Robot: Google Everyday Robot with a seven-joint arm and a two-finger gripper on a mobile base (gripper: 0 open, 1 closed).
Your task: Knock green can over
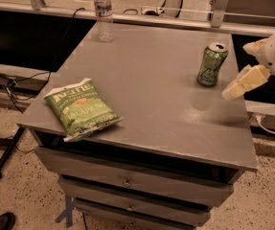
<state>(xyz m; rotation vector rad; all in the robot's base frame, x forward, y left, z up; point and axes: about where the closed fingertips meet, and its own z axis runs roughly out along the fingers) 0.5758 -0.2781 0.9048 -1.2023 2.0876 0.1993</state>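
Note:
The green can (211,64) stands upright near the right back part of the grey table top (151,90). It is shiny green with a silver top rim and pale markings. My gripper (236,71) comes in from the right edge of the camera view, just right of the can and a little above the table. Its cream fingers (245,80) are spread apart and hold nothing. There is a small gap between the lower finger and the can.
A flat green chip bag (81,109) lies at the table's front left. A clear water bottle (103,14) stands at the back left corner. Drawers (127,181) sit under the top. A rail and cables run behind the table.

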